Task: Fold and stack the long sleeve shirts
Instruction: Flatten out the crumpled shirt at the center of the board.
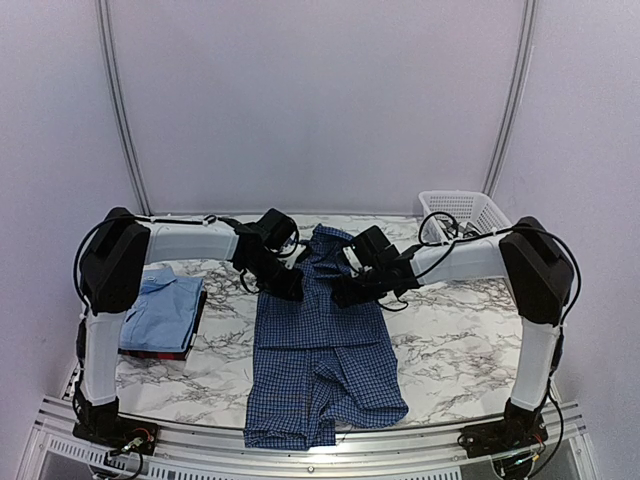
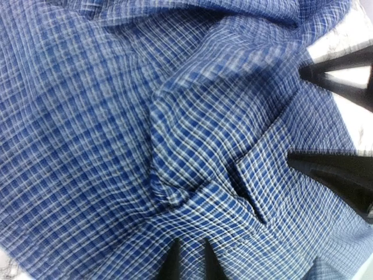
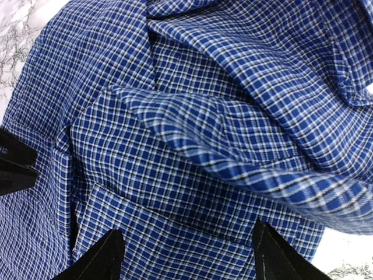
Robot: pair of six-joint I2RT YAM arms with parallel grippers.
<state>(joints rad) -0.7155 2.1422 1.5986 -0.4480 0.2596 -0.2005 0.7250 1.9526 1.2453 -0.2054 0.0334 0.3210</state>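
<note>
A: Quick status, how far along is the folding?

B: Partway, I'd say. The light blue shirt (image 1: 160, 305) is folded and sits on the left of the table (image 1: 450, 350), on top of some darker cloth (image 1: 195, 318). Can't tell how many pieces are under it.

A: And the one being worked?

B: The navy checked shirt (image 1: 320, 350) lies lengthwise mid-table between the arms, with its near end drooping over the table edge. The sides look turned in, so it's a narrow strip. The far end is bunched and no crosswise fold is done yet.

A: Grippers?

B: Both are down at the far end. The left gripper (image 2: 191, 262) has its fingertips pinched close with nothing between them. The right gripper (image 3: 189, 256) has its jaws spread wide just over the cloth, gripping nothing.

A: What's left?

B: My guess is fold this one over and carry it to the stack. I can't tell what's in the basket (image 1: 462, 212) at the far right.
</note>
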